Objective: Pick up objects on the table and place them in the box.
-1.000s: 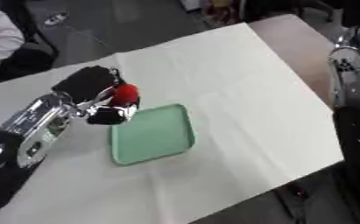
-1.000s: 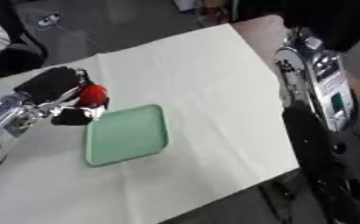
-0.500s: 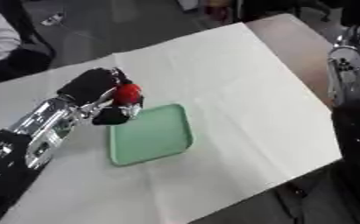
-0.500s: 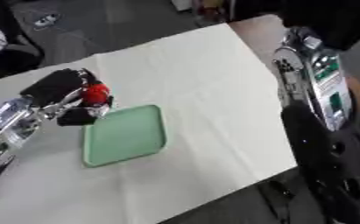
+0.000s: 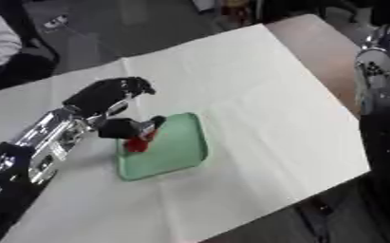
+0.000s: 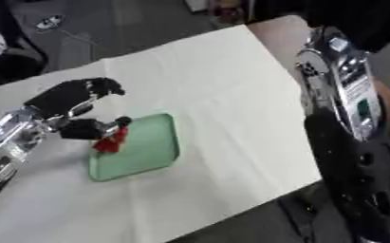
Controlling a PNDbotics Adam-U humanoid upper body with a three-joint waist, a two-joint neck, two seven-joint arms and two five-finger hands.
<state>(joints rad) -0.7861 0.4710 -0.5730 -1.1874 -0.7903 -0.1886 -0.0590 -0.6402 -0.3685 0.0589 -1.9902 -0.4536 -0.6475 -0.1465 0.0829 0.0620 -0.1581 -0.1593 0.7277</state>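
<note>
Left eye view: a bench [image 5: 256, 71] covered by a cream cloth runs askew across the picture, its bare brown surface showing at the far right corner. On the cloth, toward the near left, lies a shallow pale green tray [image 5: 169, 152] with rounded corners, which serves as the box.

The robot's left arm, silver at the forearm and black at the hand, comes in from the lower left. The left hand [image 5: 106, 97] is held above the cloth just left of the tray. Its upper fingers are spread and lightly bent, lifted clear and holding nothing. Below them the thumb [image 5: 123, 128] points toward the tray, with a small red object [image 5: 137, 144] below it. The red object is in the tray, near its left edge. It is too blurred to make out its shape; only the red colour and a dark bit at its top show.

The right arm [image 6: 347, 109] stands as a tall black and silver column along the right side, clearest in the right eye view. Its hand does not show in either view.
</note>
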